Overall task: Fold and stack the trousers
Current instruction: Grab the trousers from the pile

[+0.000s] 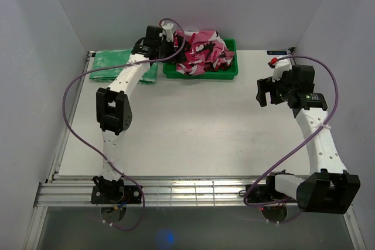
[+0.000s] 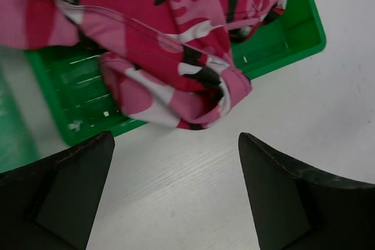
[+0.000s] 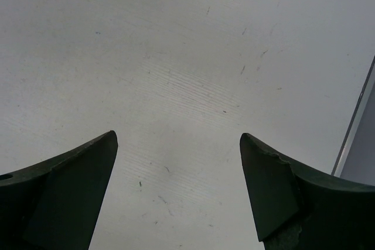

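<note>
Trousers (image 1: 202,51) bunched in green bin (image 1: 229,74) at far edge of table (image 1: 193,139), hem (image 2: 205,112) over rim. Left gripper (image 2: 176,139) wide open, empty, near hem; risk of slipping off thin fold, or dragging bin along. Right gripper (image 3: 179,136) open, empty, well apart.

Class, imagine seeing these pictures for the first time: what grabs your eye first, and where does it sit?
The pink camouflage trousers stand out at once, heaped in a green tray at the far edge of the white table. The left gripper hangs open close to them; the right gripper is open over bare tabletop.
</note>
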